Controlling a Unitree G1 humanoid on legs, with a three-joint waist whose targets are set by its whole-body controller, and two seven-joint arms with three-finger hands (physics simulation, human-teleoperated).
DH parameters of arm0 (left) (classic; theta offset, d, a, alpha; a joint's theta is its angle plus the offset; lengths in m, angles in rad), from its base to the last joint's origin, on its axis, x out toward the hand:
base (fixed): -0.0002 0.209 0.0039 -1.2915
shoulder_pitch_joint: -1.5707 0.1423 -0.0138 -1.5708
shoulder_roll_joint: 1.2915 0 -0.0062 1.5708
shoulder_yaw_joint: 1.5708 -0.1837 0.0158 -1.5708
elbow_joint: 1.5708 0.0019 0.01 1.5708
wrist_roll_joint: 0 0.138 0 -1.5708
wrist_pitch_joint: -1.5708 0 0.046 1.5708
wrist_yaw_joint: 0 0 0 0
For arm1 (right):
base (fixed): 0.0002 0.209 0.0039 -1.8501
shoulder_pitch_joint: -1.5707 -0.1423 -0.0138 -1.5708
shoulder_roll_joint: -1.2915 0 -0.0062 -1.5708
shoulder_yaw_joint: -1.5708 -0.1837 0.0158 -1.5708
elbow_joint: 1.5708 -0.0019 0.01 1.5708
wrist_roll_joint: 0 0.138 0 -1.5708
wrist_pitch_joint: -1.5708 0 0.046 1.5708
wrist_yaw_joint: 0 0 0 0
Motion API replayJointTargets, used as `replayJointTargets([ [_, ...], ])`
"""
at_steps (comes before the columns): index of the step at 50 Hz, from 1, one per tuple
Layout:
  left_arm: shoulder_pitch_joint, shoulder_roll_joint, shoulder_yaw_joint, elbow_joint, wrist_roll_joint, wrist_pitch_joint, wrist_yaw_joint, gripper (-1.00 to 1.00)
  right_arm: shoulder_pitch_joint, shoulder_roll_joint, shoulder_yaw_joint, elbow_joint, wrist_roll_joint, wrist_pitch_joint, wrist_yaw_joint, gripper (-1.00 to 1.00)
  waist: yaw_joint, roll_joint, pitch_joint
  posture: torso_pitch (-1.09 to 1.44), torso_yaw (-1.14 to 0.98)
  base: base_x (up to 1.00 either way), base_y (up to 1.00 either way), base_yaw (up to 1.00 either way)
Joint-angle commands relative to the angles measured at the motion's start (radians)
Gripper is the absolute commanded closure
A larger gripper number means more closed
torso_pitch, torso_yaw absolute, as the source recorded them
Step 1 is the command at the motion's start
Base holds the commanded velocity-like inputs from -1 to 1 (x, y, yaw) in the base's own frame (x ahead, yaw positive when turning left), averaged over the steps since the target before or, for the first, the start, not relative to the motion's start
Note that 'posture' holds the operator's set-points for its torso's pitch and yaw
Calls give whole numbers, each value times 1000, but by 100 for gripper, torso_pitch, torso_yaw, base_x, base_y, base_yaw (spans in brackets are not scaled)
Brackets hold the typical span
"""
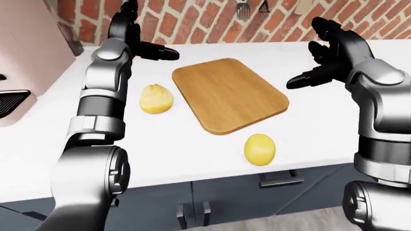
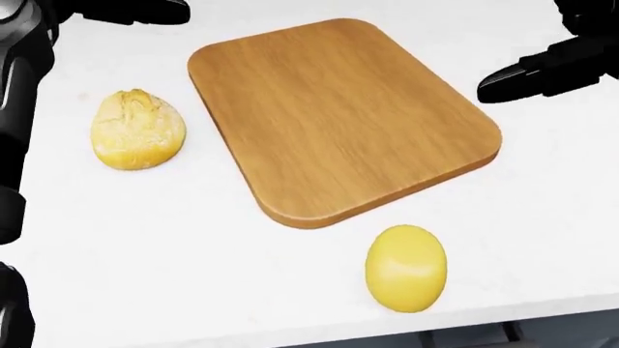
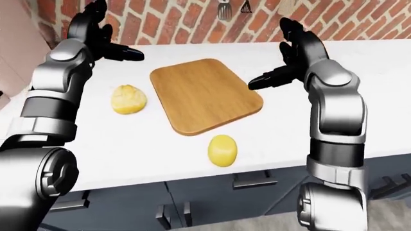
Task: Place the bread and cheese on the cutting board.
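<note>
Rounded rectangular wooden cutting board lies flat on the white tabletop, bare, skewed so its long edges run diagonally in the head view.

Round crusty golden bread roll sits on the tabletop to the board's left in the head view, near its edge but apart from it. Smooth yellow oval cheese sits on the tabletop just below the board's lower corner, not touching it, close to the tabletop's near edge.

Left hand is raised above the tabletop near the top of the left-eye view, up and left of the board's far corner. Fingers are spread, one pointing right toward the board; nothing held. The bread lies below that hand in the view, well apart from it.

Right hand hovers over the tabletop just off the board's right edge in the right-eye view. Fingers are splayed wide, one dark finger pointing left toward the board; nothing held. The cheese is well below and left of this hand, on the other side of the board's lower right corner.

Both items off the board, neither hand touching anything.

Red brick wall runs behind the tabletop; dark grey cabinet fronts with handles sit under its near edge.
</note>
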Motion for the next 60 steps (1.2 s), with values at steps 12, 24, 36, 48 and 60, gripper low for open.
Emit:
replayJointTargets([
  [12,-62,26,3,-44,7,-28,-2,-100,167,-191,-164,-334,29,180,310,-100,3,-10,-31,0,0,0,0,0],
  [24,-66,13,-1,-20,27,-48,9,-100,448,-211,-303,-604,26,225,467,-100,4,-23,-25,0,0,0,0,0],
  [36,-46,14,5,10,26,-93,10,-100,552,-63,-305,-681,-58,175,501,-100,-2,-17,-31,0,0,0,0,0],
  [48,-38,8,3,-7,13,-82,11,-100,565,37,-240,-691,-133,132,489,-100,-5,-8,-39,0,0,0,0,0],
  [60,-35,7,3,-14,9,-76,14,-100,601,111,-196,-717,-177,98,487,-100,-6,-2,-43,0,0,0,0,0],
])
